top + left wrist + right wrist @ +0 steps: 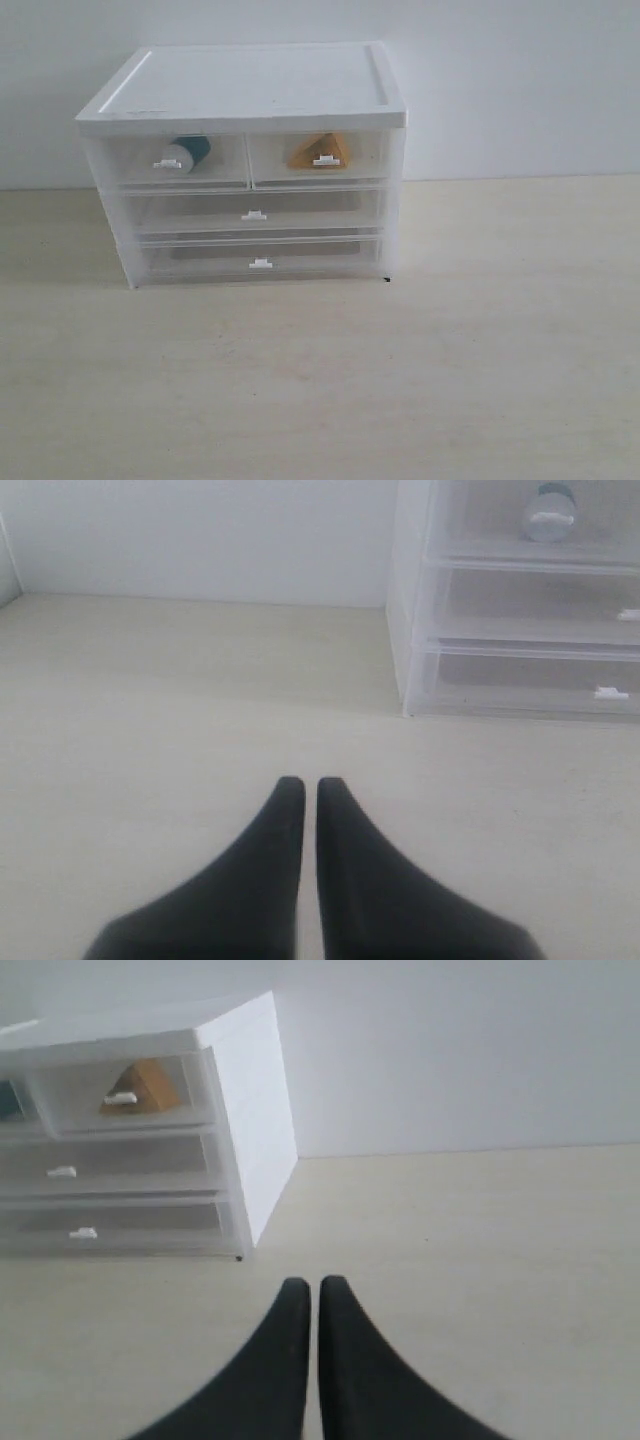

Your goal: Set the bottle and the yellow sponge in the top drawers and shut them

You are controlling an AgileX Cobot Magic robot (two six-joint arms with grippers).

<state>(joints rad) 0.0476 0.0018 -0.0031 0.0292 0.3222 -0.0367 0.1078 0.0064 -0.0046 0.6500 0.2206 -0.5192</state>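
A plain white wall (520, 80) stands behind a pale wood-grain tabletop (400, 380), evenly lit.

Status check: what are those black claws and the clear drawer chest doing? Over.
Left gripper, right gripper shut, empty. Small white teal-banded plastic bottle in left translucent top drawer, yellow wedge sponge in right translucent top drawer, both closed. No obstacle seen.

left tool (302, 785) fingers nearly together, holding nothing, right tool (309, 1285) likewise
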